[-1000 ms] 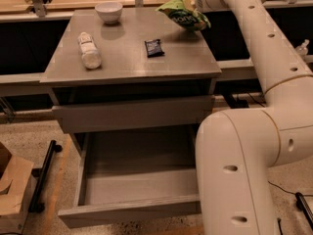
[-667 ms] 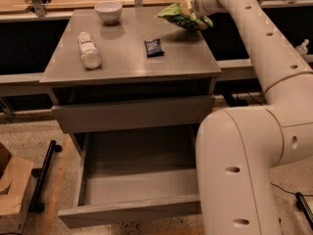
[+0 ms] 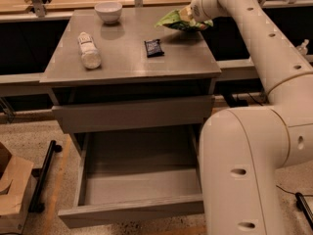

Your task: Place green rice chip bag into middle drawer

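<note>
The green rice chip bag (image 3: 180, 20) hangs from my gripper (image 3: 193, 14) just above the back right corner of the grey cabinet top (image 3: 127, 62). The gripper is shut on the bag's right end, and its fingers are mostly hidden behind the bag and the wrist. The middle drawer (image 3: 142, 186) is pulled wide open below, at the front of the cabinet, with a bare grey floor. It lies well below and nearer the camera than the gripper.
On the cabinet top lie a white bottle (image 3: 89, 50) on its side, a small black packet (image 3: 153, 47) and a white bowl (image 3: 108, 11). The shallower drawer front (image 3: 132, 114) sits above the open drawer. My arm's base (image 3: 244, 170) stands right of the drawer. A cardboard box (image 3: 11, 190) is at the left.
The gripper and the bag have shifted slightly left and down over the cabinet's back right corner. Nothing else has moved.
</note>
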{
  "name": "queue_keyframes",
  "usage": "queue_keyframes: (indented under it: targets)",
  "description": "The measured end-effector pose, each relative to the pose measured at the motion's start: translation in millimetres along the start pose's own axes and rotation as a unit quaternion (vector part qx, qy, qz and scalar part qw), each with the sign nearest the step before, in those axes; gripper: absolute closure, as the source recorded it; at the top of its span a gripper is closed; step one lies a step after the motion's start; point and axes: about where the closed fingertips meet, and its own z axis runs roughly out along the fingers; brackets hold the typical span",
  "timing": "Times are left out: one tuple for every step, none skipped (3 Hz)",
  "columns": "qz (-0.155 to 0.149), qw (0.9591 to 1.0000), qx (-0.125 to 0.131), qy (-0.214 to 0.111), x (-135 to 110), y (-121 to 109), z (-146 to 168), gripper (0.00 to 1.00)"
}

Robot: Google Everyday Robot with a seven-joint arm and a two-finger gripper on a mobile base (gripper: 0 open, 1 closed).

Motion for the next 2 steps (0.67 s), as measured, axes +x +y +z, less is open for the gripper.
queue_keyframes:
  targets:
    - [0.017,0.9992,-0.016,0.034,19.7,7.7,-28.3,1.0]
    - [0.03,0.9988,-0.015,0.037,3.7,29.4,-107.7,1.0]
